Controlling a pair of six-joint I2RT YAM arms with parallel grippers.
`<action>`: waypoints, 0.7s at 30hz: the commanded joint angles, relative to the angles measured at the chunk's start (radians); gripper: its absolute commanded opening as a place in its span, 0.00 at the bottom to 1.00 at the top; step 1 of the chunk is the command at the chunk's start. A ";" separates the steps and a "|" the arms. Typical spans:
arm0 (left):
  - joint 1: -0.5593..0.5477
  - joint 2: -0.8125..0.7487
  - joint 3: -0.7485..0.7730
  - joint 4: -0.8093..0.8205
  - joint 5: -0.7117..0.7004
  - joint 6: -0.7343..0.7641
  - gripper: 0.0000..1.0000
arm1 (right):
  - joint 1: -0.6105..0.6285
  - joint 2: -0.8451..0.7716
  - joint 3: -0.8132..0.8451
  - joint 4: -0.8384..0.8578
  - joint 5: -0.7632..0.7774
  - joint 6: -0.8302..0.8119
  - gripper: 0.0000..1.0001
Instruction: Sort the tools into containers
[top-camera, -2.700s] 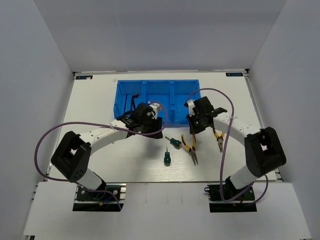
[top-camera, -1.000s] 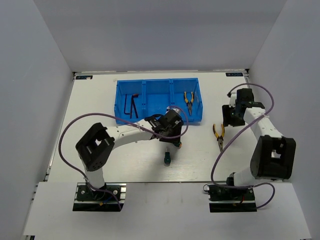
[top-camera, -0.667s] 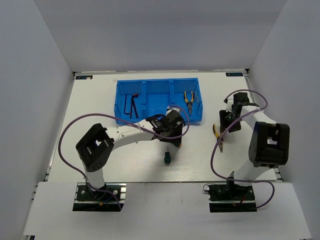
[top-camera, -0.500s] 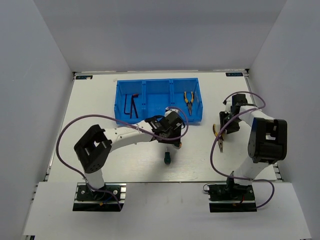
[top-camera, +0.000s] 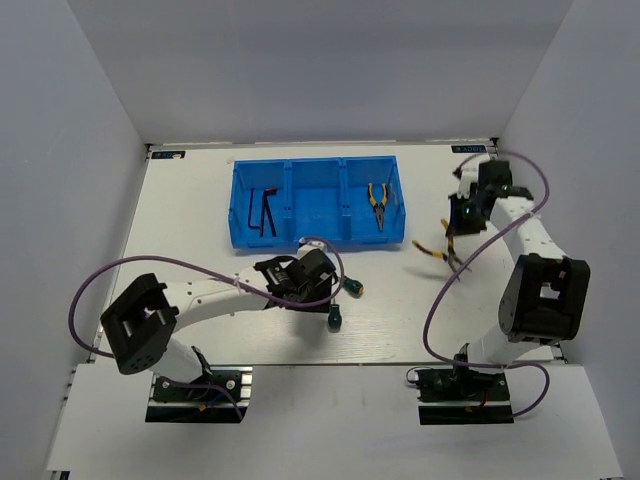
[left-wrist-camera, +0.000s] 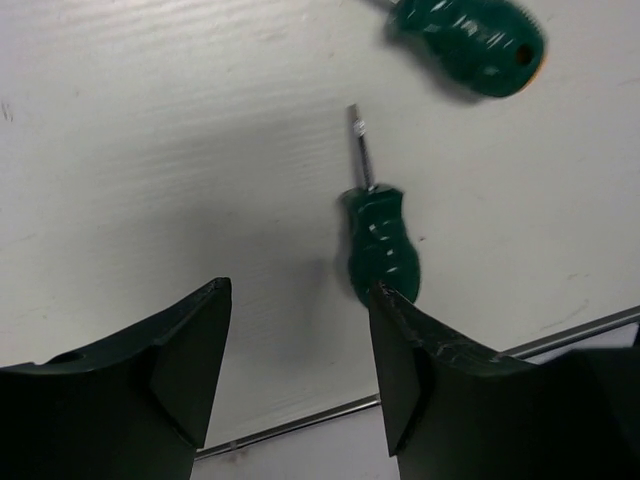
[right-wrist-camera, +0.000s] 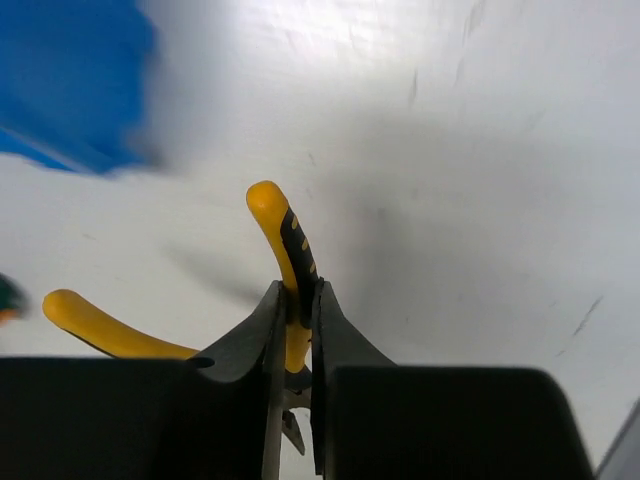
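The blue tray (top-camera: 318, 172) stands at the back, with two dark hex keys (top-camera: 262, 212) in its left compartment and one yellow-handled pliers (top-camera: 377, 203) in its right one. Two green-handled screwdrivers lie on the table in front of it: one (top-camera: 335, 317) (left-wrist-camera: 380, 245) just ahead of my open, empty left gripper (top-camera: 312, 288) (left-wrist-camera: 297, 290), the other (top-camera: 352, 288) (left-wrist-camera: 468, 45) a little farther. My right gripper (top-camera: 462, 215) (right-wrist-camera: 295, 290) is shut on one handle of the second pliers (top-camera: 440, 250) (right-wrist-camera: 275, 215) and holds them above the table, right of the tray.
The tray's blurred blue corner (right-wrist-camera: 70, 80) shows at the upper left of the right wrist view. The table's front edge rail (left-wrist-camera: 300, 440) runs just past the nearer screwdriver. Purple cables loop over both arms.
My right gripper has shut on the pliers and lifted them up and back from the table. My left gripper has drawn back to the left, uncovering the farther screwdriver.
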 joint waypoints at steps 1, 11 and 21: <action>-0.009 -0.049 -0.042 0.060 0.022 -0.017 0.68 | 0.043 -0.045 0.260 -0.093 -0.180 -0.008 0.00; -0.049 0.077 0.044 0.123 0.022 0.025 0.70 | 0.291 0.250 0.682 -0.124 -0.158 0.138 0.00; -0.067 0.198 0.079 0.101 0.012 -0.015 0.70 | 0.386 0.459 0.799 -0.044 0.034 0.123 0.48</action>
